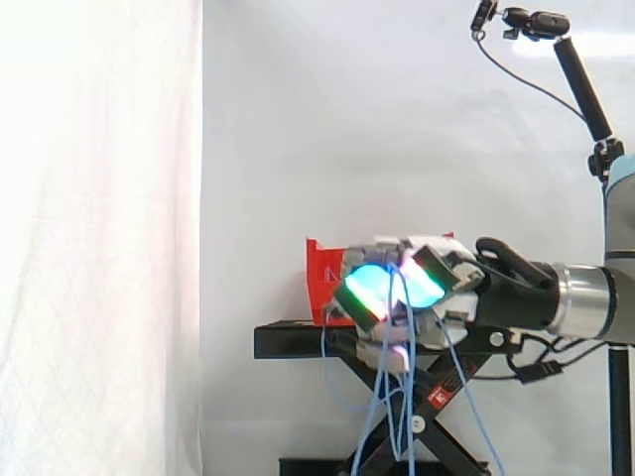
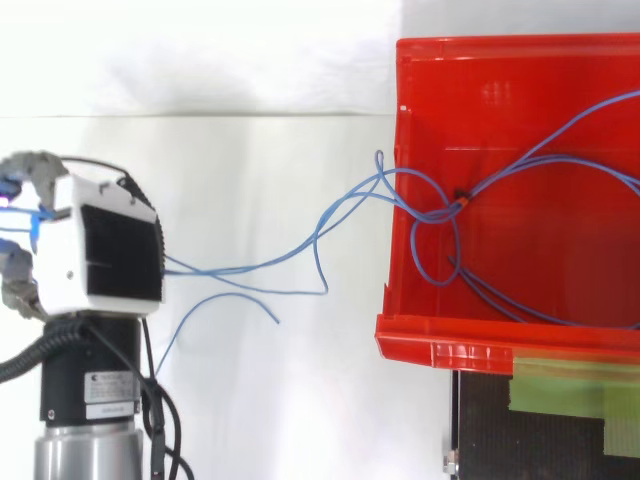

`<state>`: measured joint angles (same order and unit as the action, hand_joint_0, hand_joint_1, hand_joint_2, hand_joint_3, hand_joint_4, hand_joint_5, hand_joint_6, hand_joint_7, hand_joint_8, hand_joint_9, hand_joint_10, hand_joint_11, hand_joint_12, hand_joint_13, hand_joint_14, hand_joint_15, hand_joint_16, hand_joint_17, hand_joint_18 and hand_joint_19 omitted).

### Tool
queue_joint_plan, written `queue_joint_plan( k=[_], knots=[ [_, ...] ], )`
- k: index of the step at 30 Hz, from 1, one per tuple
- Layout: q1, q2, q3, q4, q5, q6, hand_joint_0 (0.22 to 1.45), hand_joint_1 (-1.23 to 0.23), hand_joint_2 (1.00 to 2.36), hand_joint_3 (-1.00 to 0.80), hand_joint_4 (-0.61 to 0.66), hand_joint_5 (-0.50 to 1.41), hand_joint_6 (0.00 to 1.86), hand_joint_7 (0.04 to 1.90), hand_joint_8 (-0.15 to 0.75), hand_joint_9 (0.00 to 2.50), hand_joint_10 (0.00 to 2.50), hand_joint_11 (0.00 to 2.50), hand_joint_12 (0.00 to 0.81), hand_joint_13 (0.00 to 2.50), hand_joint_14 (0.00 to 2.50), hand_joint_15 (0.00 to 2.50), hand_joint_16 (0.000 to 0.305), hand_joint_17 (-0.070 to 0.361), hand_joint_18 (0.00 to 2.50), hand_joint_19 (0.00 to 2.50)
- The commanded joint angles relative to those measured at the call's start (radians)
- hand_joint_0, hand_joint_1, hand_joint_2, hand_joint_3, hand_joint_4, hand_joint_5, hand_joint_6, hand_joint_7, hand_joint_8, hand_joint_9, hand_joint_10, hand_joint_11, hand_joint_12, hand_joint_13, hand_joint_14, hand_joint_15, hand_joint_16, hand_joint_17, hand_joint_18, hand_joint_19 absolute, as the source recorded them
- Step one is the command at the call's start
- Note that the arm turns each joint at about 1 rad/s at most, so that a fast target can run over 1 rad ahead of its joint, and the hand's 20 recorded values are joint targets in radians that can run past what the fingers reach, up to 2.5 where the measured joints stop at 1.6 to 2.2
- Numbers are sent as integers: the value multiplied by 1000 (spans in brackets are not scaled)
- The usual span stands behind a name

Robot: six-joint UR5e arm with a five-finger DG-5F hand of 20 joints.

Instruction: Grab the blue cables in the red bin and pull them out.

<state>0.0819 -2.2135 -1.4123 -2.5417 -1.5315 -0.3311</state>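
While a knotted loop of the blue cables (image 2: 440, 212) lies inside the red bin (image 2: 460, 345), several strands cross its wall and run to the hand (image 2: 110, 255), which sits well apart from the bin. From the side, its fingers curl round the strands, the glowing pads (image 1: 369, 283) pinching them, with loose lengths hanging past the black stand (image 1: 298, 342). They look thin, light and limp, probably slick. A bunched hold on several strands seems safest, as the knot may snag on the wall.
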Motion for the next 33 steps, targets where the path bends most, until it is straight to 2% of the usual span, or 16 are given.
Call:
queue_joint_plan(
  k=[1,5,6,8,12,17,20,24,26,29,33],
  knots=[
    [16,0,-16,-94,30,203,920,-974,1007,-803,-55,607,1340,459,219,848,2500,1248,323,885,2407,1182,41,92,1059,1283],
    [27,0,-16,-180,45,277,912,-968,1005,-860,-40,608,1326,468,220,844,2500,1275,325,881,2382,1170,40,91,1045,1289],
    [27,0,-16,-180,45,277,911,-967,1005,-864,-38,608,1325,468,220,844,2500,1276,325,879,2382,1167,41,92,1045,1278],
    [35,2,-16,-213,57,330,905,-958,1003,-901,-27,608,1301,464,221,843,2500,1252,323,881,2360,1169,41,92,1039,1276],
    [41,0,-16,-239,59,367,899,-951,1003,-912,-14,613,1272,465,219,841,2500,1263,319,880,2345,1166,41,92,1025,1281],
    [52,0,-14,-335,59,452,899,-949,1003,-917,-22,617,1257,472,219,841,2500,1234,327,883,2340,1152,41,92,1024,1271],
    [58,0,-14,-367,62,491,898,-949,1003,-916,-18,619,1255,465,221,842,2500,1237,321,881,2334,1164,41,92,1022,1270],
    [61,0,-16,-374,76,508,891,-932,1002,-956,-10,626,1241,451,221,840,2500,1284,324,881,2325,1161,41,92,1016,1280],
    [64,0,-16,-399,85,518,888,-927,1002,-963,-6,632,1219,463,220,840,2500,1256,323,882,2321,1163,41,92,1014,1272],
    [67,0,-16,-420,87,524,870,-907,1000,-1000,-5,652,1141,486,220,840,2500,1258,326,882,2307,1159,41,93,1007,1271],
    [70,0,-16,-443,85,525,843,-876,1000,-1000,28,680,951,525,227,839,2500,1253,329,889,2251,1150,43,96,988,1265]
  ],
)
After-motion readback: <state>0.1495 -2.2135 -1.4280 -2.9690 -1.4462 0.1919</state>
